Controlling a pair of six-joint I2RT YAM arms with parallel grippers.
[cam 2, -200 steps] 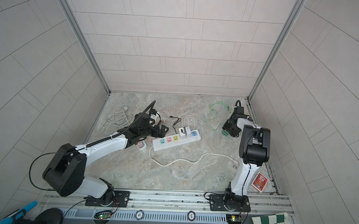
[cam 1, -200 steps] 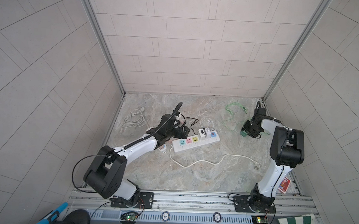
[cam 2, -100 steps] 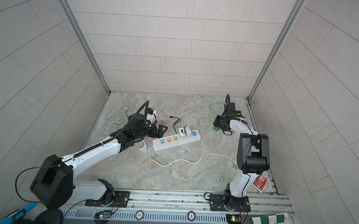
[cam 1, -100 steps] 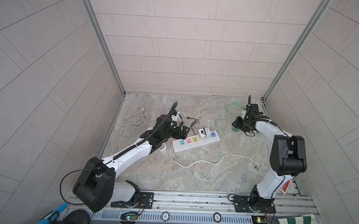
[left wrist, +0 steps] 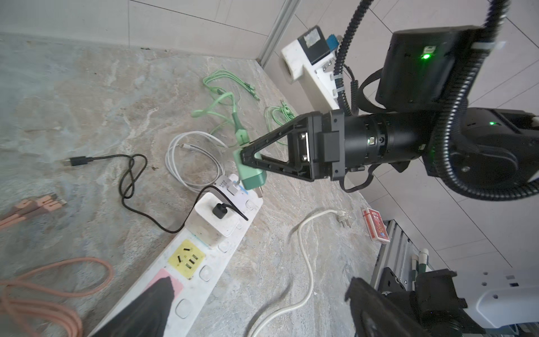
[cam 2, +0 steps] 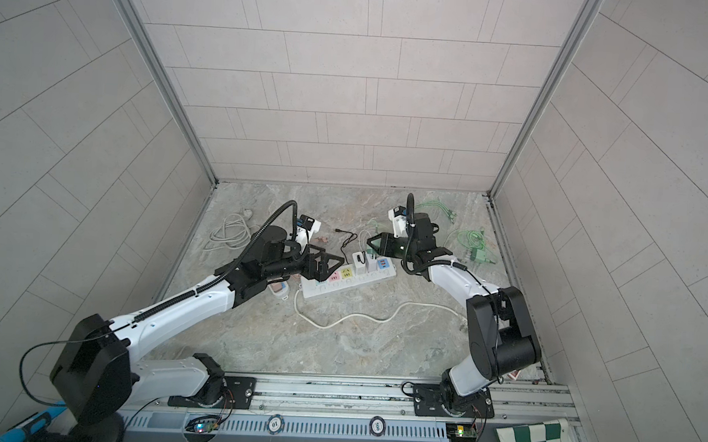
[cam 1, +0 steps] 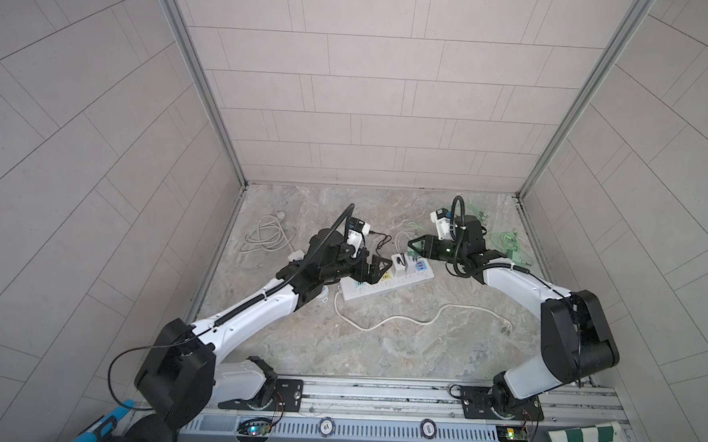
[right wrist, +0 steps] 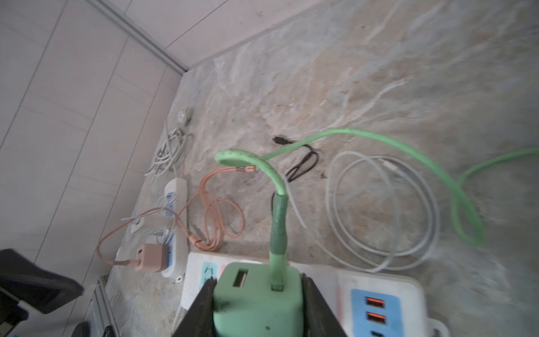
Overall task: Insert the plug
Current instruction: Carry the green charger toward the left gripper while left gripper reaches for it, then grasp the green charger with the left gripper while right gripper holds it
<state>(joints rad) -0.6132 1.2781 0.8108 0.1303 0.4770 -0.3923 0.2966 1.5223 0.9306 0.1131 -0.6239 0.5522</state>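
Note:
In the right wrist view a green plug point(right wrist: 256, 297) with a green cable rising from it sits between the black fingers of my right gripper point(right wrist: 258, 291), which is shut on it. In the left wrist view the plug point(left wrist: 252, 175) hangs just above the far end of the white power strip point(left wrist: 204, 271), next to a white charger point(left wrist: 214, 221) seated in it. In both top views the right gripper point(cam 1: 412, 246) point(cam 2: 372, 241) is over the strip's right end point(cam 1: 382, 288). My left gripper point(cam 1: 377, 269) point(left wrist: 262, 309) stands open over the strip's left half, one finger covering the pink socket.
A yellow socket point(left wrist: 186, 258) on the strip is free. Loose cables lie around: a white coil point(right wrist: 382, 210), green ones point(cam 1: 505, 238), an orange one point(right wrist: 215, 210) and a black one point(left wrist: 128, 181). A second small strip point(right wrist: 175, 204) carries a tan charger point(right wrist: 151, 256). The strip's cord point(cam 1: 401, 320) trails forward.
My right gripper has swung from beside the right wall leftward to the power strip, with the green plug in it. The left arm has shifted slightly over the strip's left half, still open.

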